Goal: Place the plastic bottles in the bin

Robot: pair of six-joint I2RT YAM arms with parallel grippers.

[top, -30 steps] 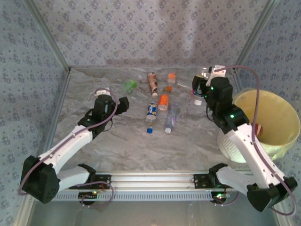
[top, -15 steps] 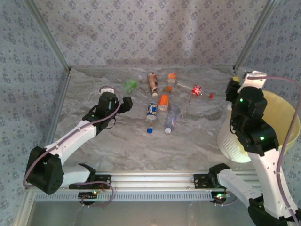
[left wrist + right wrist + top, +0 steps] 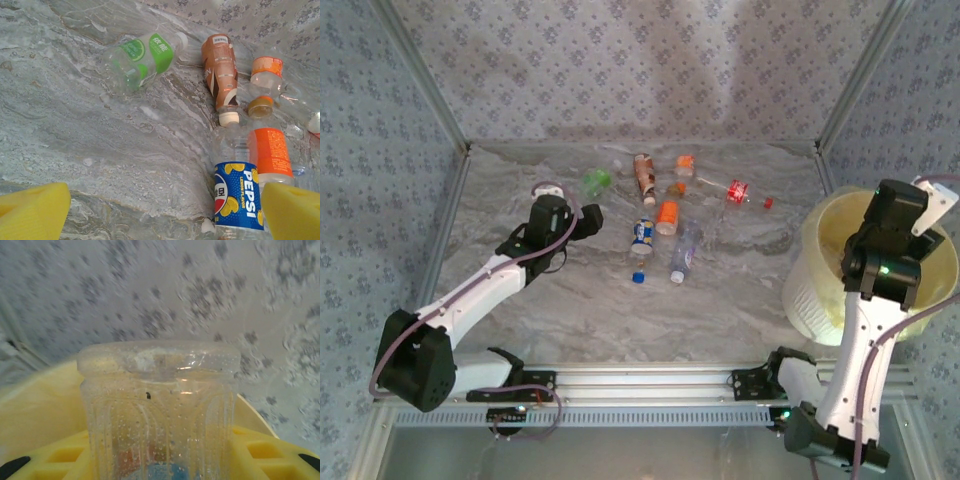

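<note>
My right gripper (image 3: 160,465) is shut on a clear ribbed plastic bottle (image 3: 157,400), whose base points away from the camera. Its yellow fingers (image 3: 265,455) flank the bottle. In the top view that arm's wrist (image 3: 900,215) hangs over the bin (image 3: 825,225), a white bucket with a pale yellow liner. My left gripper (image 3: 162,220) is open low over the table, its pads (image 3: 32,212) wide apart. A blue Pepsi bottle (image 3: 239,200) lies just inside the right pad. Beyond lie a green-label bottle (image 3: 142,55), a brown one (image 3: 220,70) and an orange-label one (image 3: 270,150).
More bottles lie at the table's back middle: a clear one (image 3: 682,255), a red-label one (image 3: 735,190) and a small orange one (image 3: 685,163). The Pepsi bottle has a blue cap (image 3: 638,277) and the red-label one a red cap (image 3: 767,202). Patterned walls close the table.
The right arm swung from the table's back right to above the bin, carrying the clear bottle. The left arm edged toward the bottles, then held still with its jaws open.
</note>
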